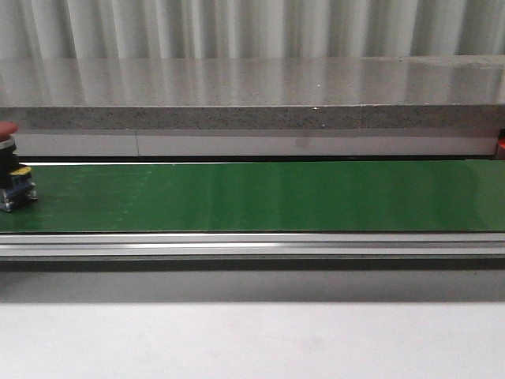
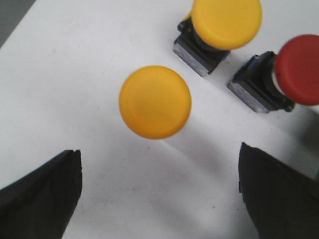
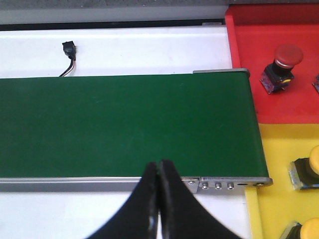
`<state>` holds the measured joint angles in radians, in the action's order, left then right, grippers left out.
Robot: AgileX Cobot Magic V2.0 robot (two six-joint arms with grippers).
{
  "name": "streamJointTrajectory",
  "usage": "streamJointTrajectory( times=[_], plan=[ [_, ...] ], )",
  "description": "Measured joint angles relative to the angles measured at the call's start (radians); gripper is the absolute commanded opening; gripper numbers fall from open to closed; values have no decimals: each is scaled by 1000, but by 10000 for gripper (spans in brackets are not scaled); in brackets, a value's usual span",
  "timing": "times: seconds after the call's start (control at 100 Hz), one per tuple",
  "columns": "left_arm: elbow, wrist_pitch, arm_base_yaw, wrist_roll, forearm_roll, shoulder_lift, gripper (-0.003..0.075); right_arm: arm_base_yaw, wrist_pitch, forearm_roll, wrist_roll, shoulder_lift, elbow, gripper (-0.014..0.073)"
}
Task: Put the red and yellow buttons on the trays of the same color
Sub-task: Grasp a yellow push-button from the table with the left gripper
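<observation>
In the left wrist view, three buttons sit on a white surface. One yellow button (image 2: 155, 101) faces its cap up. A second yellow button (image 2: 227, 22) and a red button (image 2: 299, 69) lie tilted, their grey bases showing. My left gripper (image 2: 159, 194) hangs open above bare surface, short of the nearest yellow button. A red button (image 1: 12, 170) rides at the belt's far left edge. My right gripper (image 3: 159, 169) is shut on nothing at the belt's near rail. The red tray (image 3: 249, 40) holds a red button (image 3: 284, 62). The yellow tray (image 3: 274, 149) holds two yellow buttons (image 3: 306, 172) (image 3: 304, 231).
A green conveyor belt (image 1: 260, 197) runs across the table between metal rails, and a grey stone ledge (image 1: 252, 91) stands behind it. A small black connector on a wire (image 3: 70, 50) lies on the white table beyond the belt. Both trays sit at the belt's end.
</observation>
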<state>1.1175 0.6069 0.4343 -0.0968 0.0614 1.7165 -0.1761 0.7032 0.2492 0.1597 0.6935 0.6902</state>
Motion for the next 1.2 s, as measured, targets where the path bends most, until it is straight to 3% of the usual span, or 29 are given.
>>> streamJointTrajectory(
  times=[0.55, 0.62, 0.81, 0.97, 1.08, 1.2],
  plan=[
    [132, -4, 14, 0, 0, 173, 596, 0, 0, 0, 0, 0, 0, -67],
    [132, -4, 14, 0, 0, 178, 536, 0, 0, 0, 0, 0, 0, -67],
    [132, -4, 14, 2, 0, 179, 241, 0, 0, 0, 0, 0, 0, -67],
    [132, 1, 14, 2, 0, 156, 50, 0, 0, 0, 0, 0, 0, -67],
    [132, 14, 15, 2, 0, 95, -21, 0, 0, 0, 0, 0, 0, -67],
    [132, 32, 15, 2, 0, -3, -20, 0, 0, 0, 0, 0, 0, -67]
  ],
)
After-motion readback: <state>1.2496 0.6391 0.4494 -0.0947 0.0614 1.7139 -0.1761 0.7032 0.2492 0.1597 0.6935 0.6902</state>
